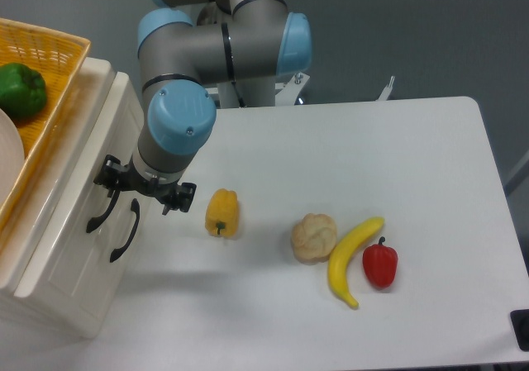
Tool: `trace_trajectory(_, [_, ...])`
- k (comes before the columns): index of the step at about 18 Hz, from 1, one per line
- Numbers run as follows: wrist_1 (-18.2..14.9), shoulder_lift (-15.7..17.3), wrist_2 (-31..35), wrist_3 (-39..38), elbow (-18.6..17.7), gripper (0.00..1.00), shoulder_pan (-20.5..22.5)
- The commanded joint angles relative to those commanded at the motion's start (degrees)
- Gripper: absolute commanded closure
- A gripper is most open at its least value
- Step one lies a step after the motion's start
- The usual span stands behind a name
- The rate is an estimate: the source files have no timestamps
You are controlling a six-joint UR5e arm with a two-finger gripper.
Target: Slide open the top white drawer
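two drawers front the cream-white cabinet at the left edge, glossy, with panelled faces and one curved black handle each. the top drawer is the upper of the pair; its handle arcs downward just beside the lower drawer's handle. both fronts look flush with the cabinet face. a yellow wicker basket sits on the cabinet top, holding a green pepper and part of a white plate.

the gripper hangs from a grey arm with blue joint caps, right against the top drawer's front, at the upper end of its handle. the black fingers show under the wrist; they are wide apart, not closed on the handle.

the table is matt white with rounded corners. on it lie a yellow pepper near the gripper, then a pale lumpy bun, a banana and a red pepper, close together and well apart from the cabinet. bare surface lies between the cabinet front and the yellow pepper.
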Motion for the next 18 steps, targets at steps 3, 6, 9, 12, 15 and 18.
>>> trace_trajectory(3, [0.0, -0.1, 0.0, -0.2, 0.0, 0.00, -0.1])
trace_trajectory(6, [0.2, -0.3, 0.0, -0.2, -0.2, 0.00, -0.1])
trace_trajectory(9, [1.1, -0.7, 0.2, -0.4, -0.4, 0.00, -0.7])
trace_trajectory(12, [1.1, -1.4, 0.4, -0.4, -0.4, 0.00, -0.9])
trace_trajectory(15, [1.1, -1.4, 0.4, -0.4, -0.4, 0.00, -0.9])
trace_trajectory(18, [1.6, -1.4, 0.7, -0.1, -0.4, 0.00, -0.9])
